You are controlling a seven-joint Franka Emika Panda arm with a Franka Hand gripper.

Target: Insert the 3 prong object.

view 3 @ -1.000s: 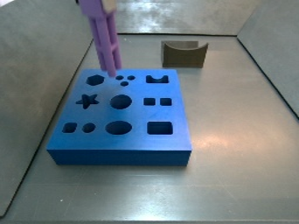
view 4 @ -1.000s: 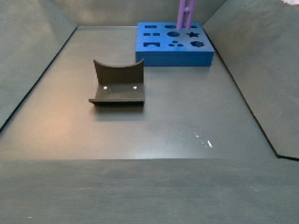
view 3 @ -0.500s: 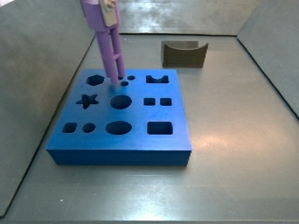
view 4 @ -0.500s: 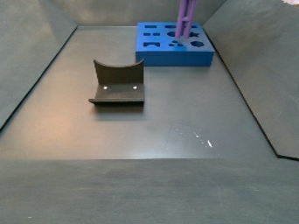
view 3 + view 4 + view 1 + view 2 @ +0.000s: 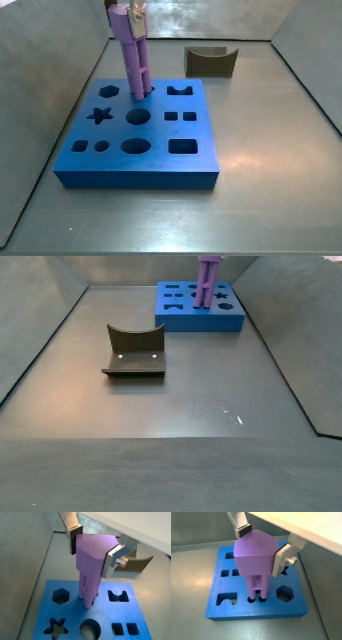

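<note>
Dull grey metal floor (image 5: 174, 456) and walls, scuffed and faintly reflective. On it, a thick blue board (image 5: 118, 175) of matte, foam-like look, cut with shaped holes: star, hexagon, circles, ovals, squares, a U-shaped notch. Well apart from it, a dark brown curved block (image 5: 134, 351) with a concave seat, also seen beyond the board (image 5: 211, 62). Standing upright over the board's far row, the 3 prong object (image 5: 131, 55): smooth matte purple plastic, a faceted blocky head narrowing to slim parallel prongs, tips down at the small round holes beside the hexagon (image 5: 256, 598); how deep they sit, not clear. Also seen in the other views (image 5: 89, 567) (image 5: 209, 278). Clamped on its head, the gripper (image 5: 262, 541), two flat silver finger plates (image 5: 69, 524) pressed against opposite sides, one carrying a bolt head; seen the same from the second wrist camera (image 5: 93, 543). No brand, label or writing legible anywhere.
</note>
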